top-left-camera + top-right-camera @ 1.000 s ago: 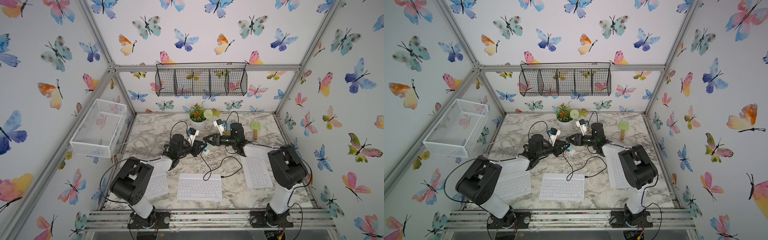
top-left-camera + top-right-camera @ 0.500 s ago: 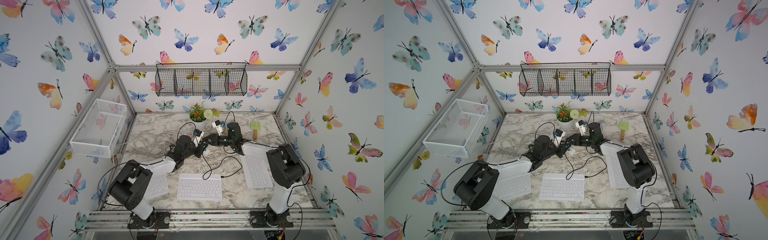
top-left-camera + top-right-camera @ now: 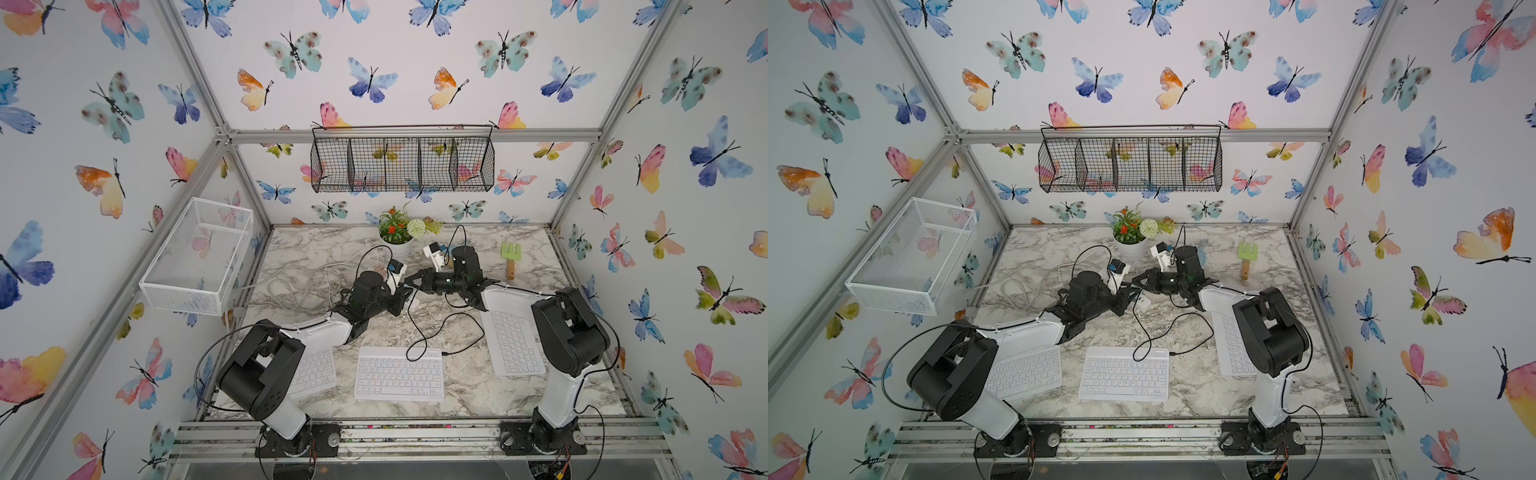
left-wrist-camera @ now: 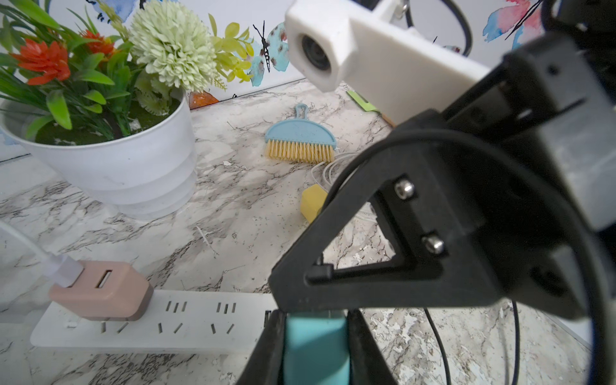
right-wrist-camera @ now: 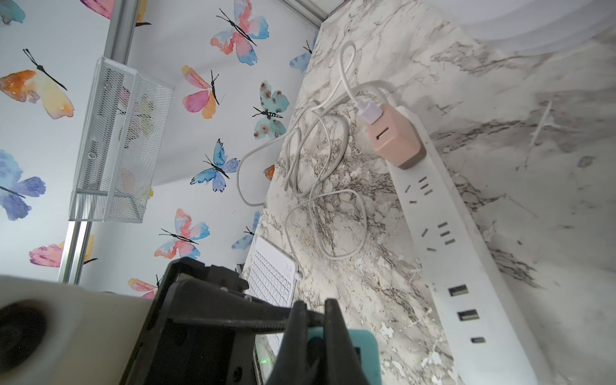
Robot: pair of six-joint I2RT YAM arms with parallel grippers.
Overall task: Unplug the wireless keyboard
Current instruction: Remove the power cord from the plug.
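Note:
The wireless keyboard, white with faint pastel keys, lies at the table's front middle. A black cable loops from its back right corner up to a teal charger held in the air, clear of a white power strip. My left gripper is shut on the teal charger's sides. My right gripper faces it, shut on the cable's dark plug at the charger's face. The charger is out of the strip.
A pink charger with a white cable sits in the strip. Nearby are a plant pot, a blue brush, a yellow block and a green garden fork. Plain white keyboards lie at the left and right.
The right gripper's jaws have closed onto the plug at the teal charger. The left arm has shifted a little to the right, still gripping the charger.

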